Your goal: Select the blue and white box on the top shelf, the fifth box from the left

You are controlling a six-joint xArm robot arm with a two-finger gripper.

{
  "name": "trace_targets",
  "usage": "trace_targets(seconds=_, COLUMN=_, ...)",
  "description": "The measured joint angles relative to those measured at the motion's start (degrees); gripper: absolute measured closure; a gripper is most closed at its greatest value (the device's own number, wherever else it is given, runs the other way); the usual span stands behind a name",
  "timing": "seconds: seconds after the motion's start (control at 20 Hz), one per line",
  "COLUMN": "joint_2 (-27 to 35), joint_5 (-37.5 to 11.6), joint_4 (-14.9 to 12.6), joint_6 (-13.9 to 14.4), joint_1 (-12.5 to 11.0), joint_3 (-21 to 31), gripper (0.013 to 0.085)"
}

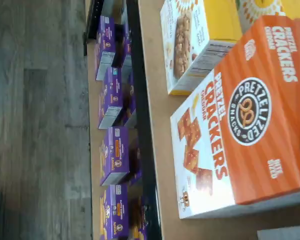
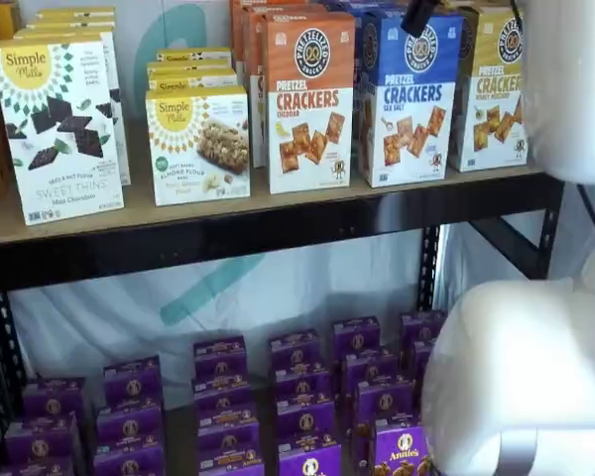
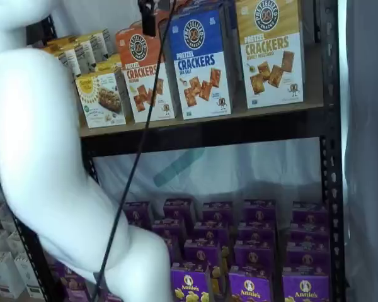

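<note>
The blue and white box (image 2: 409, 97) stands upright at the upper right of a shelf view, front face outward on the top shelf (image 2: 278, 233), so its label reads from the aisle. It is between the orange cheddar cracker box (image 2: 309, 101) and the yellow-topped honey mustard box (image 2: 493, 87), with a visible gap beside the latter. The gripper (image 2: 417, 17) hangs at the frame's top edge above it, only a dark finger showing; its jaws stand wide and hold nothing. The wrist view looks onto the orange box instead, suggesting the arm is not yet lined up with its target.

A grey wood-plank floor (image 1: 40, 120) lies beside the black metal rack (image 3: 331, 189); a pale sheet (image 2: 297, 288) hangs behind it.
</note>
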Motion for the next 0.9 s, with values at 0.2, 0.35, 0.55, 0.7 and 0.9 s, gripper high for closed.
trace_targets(seconds=0.2, joint_2=2.00, joint_5=-0.57, joint_4=0.20, joint_6=0.23, joint_1=0.27, joint_3=-1.80, gripper=0.0130)
trace_targets(seconds=0.35, joint_2=3.13, joint_5=-1.68, joint_4=-0.12, joint_6=0.41, joint_1=0.81, joint_3=-2.50, gripper=0.0130)
trace_targets(seconds=0.55, joint_2=4.74, joint_5=-2.99, joint_4=-0.35, joint_6=0.25, joint_1=1.12, joint_3=-3.28, gripper=0.0130)
trace_targets(seconds=0.7, joint_2=6.28, joint_5=-3.26, joint_4=-0.95, joint_6=-0.15, joint_1=1.18, joint_3=-4.36, gripper=0.0130)
trace_targets(seconds=0.9, joint_2=8.32, joint_5=-3.35, joint_4=-1.92, joint_6=-0.97, joint_1=1.01, joint_3=-5.88, gripper=0.0130)
